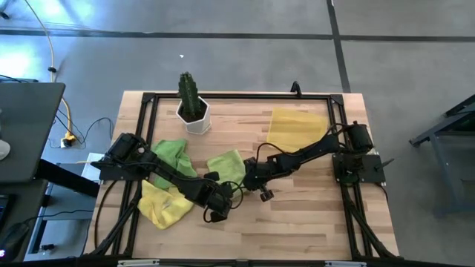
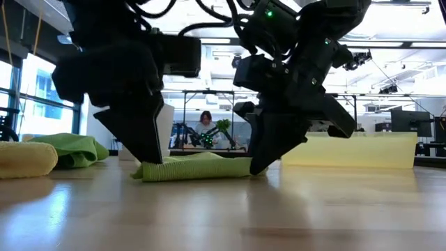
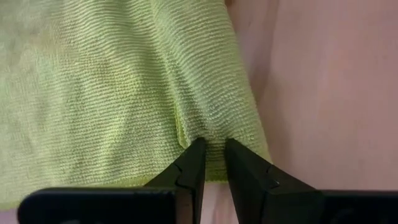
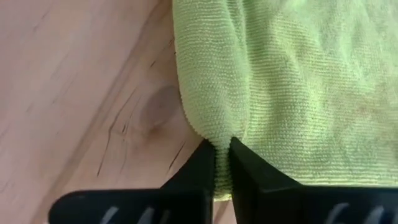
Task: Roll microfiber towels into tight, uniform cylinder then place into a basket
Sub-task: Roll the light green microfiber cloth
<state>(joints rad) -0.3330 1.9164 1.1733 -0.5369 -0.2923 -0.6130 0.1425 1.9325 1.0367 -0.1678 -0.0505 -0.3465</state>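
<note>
- A lime green towel (image 1: 228, 165) is spread at mid-table, its near edge folded over, well apart from the basket (image 1: 297, 127).
- One edge is pinched by the left gripper (image 3: 211, 146).
- The other end of the same edge is clamped by the right gripper (image 4: 222, 149).

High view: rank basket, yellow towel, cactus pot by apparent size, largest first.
1. basket, the broadest patch.
2. yellow towel, crumpled and partly under the left arm, so it may be closer to the basket than it looks.
3. cactus pot, clearly smallest.
</note>
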